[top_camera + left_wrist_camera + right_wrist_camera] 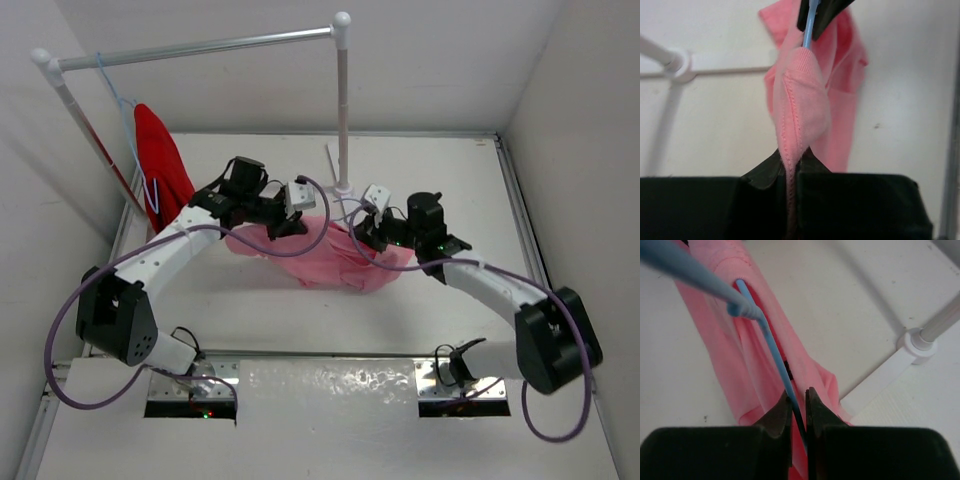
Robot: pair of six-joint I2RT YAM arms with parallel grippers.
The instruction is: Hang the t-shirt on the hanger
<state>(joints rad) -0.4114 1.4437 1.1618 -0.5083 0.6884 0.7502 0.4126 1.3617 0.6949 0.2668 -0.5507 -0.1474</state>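
Observation:
The pink t-shirt (315, 258) hangs bunched between my two grippers above the middle of the table. My left gripper (290, 228) is shut on a stitched edge of the shirt (802, 100), pinched between the jaws (790, 160). My right gripper (365, 240) is shut on the light-blue wire hanger (765, 335), which runs from its jaws (798, 400) up into the folds of the shirt (725, 350). In the left wrist view the hanger wire (810, 25) sticks out of the top of the shirt, with the right gripper's fingers (822, 12) on it. Most of the hanger is hidden by cloth.
A white clothes rack stands behind, with its base (343, 188) just beyond the grippers, its upright pole (343, 100) and its top bar (200, 48). A red garment (160, 155) hangs at the rack's left end on another blue hanger (125, 105). Walls enclose the table.

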